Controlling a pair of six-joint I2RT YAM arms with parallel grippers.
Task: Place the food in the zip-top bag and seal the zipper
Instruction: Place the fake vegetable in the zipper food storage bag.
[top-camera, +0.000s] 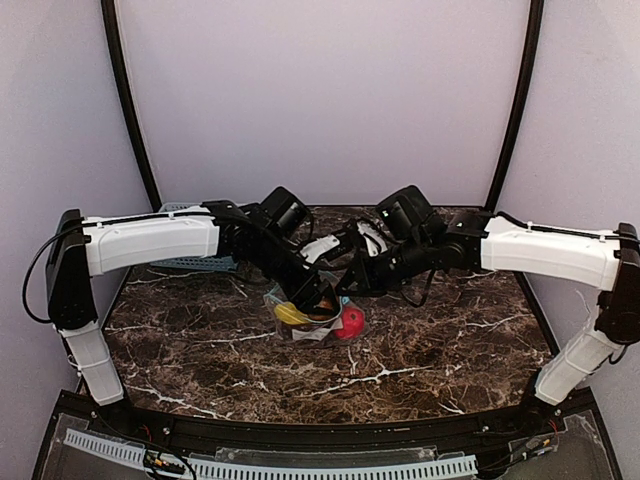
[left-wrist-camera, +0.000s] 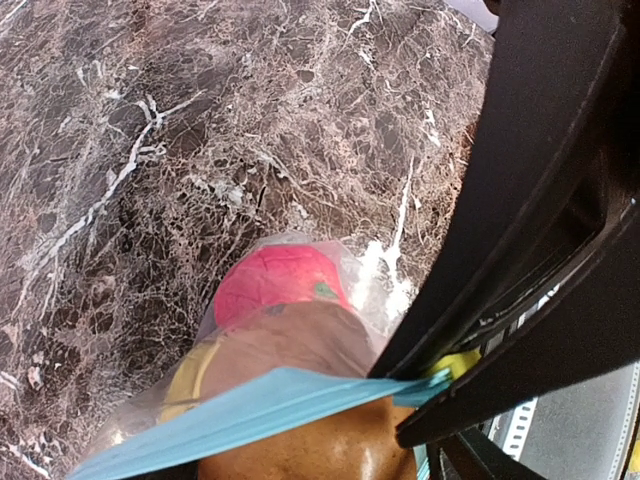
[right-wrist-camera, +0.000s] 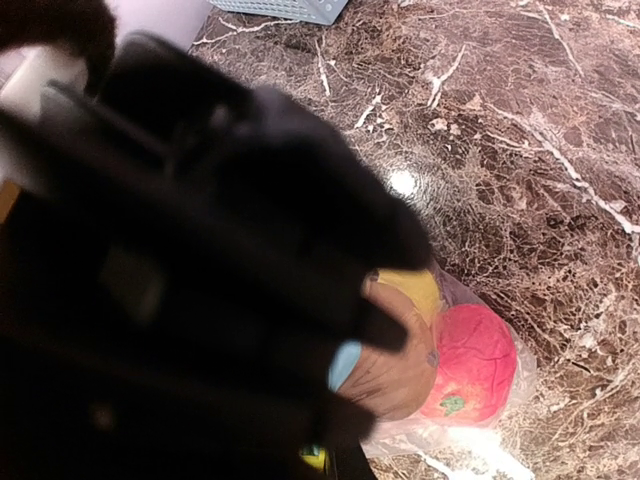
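The clear zip-top bag (top-camera: 312, 318) hangs from both grippers at the table's middle, its bottom resting on the marble. Inside it are the red round fruit (top-camera: 350, 322), the yellow piece (top-camera: 290, 314) and the brown oval piece (left-wrist-camera: 310, 440). I cannot make out the purple grape bunch. The teal-blue zipper (left-wrist-camera: 250, 410) runs across the left wrist view. My left gripper (top-camera: 318, 297) (left-wrist-camera: 440, 385) is shut on the zipper's end. My right gripper (top-camera: 348, 283) (right-wrist-camera: 345, 365) is largely a dark blur, with a bit of the zipper (right-wrist-camera: 345, 362) between its fingers. The red fruit (right-wrist-camera: 470, 365) also shows there.
A blue mesh basket (top-camera: 195, 262) stands at the back left behind the left arm and shows in the right wrist view (right-wrist-camera: 280, 8). Dark marble table (top-camera: 420, 370) spreads around the bag. Both forearms meet above the table's middle.
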